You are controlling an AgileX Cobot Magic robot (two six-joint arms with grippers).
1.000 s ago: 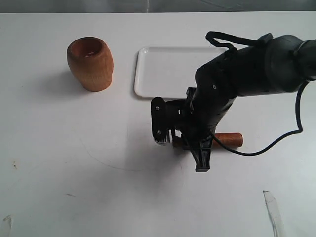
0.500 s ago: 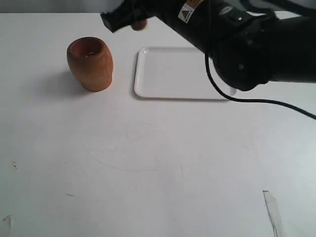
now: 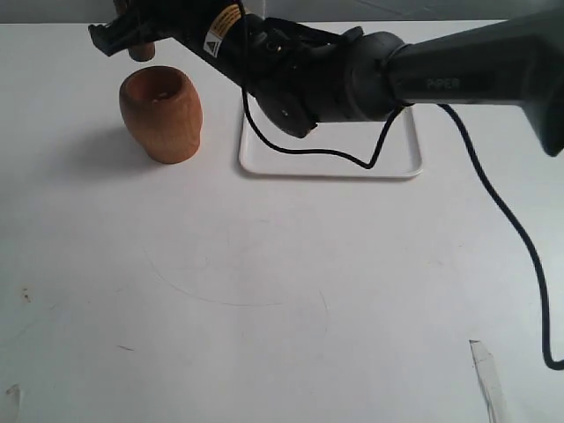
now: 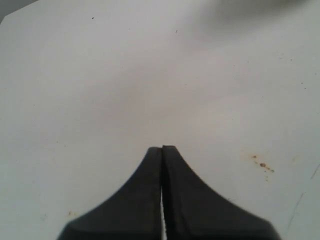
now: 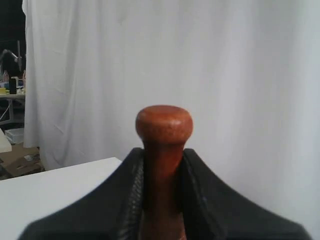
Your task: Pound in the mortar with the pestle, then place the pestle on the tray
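Note:
The light-brown wooden mortar point(image 3: 161, 114) stands upright at the table's far left, its hollow facing up. My right gripper point(image 3: 132, 37) reaches across from the right and hangs just above and behind the mortar's rim, shut on the reddish-brown pestle point(image 5: 163, 150). Only the pestle's end point(image 3: 141, 53) shows in the exterior view, above the mortar's mouth. In the right wrist view its small knob sticks out past the fingers point(image 5: 130, 190). The white tray point(image 3: 328, 159) lies right of the mortar, partly hidden by my right arm. My left gripper point(image 4: 162, 148) is shut on nothing over bare table.
My right arm and its black cable point(image 3: 507, 229) cross above the tray and the table's right side. A strip of tape point(image 3: 487, 374) lies near the front right corner. Small brown stains point(image 4: 261, 162) mark the table near my left gripper.
My right gripper has lifted the pestle off the table in front of the tray and swung it up and left, ending above the mortar. The mortar and tray have not moved.

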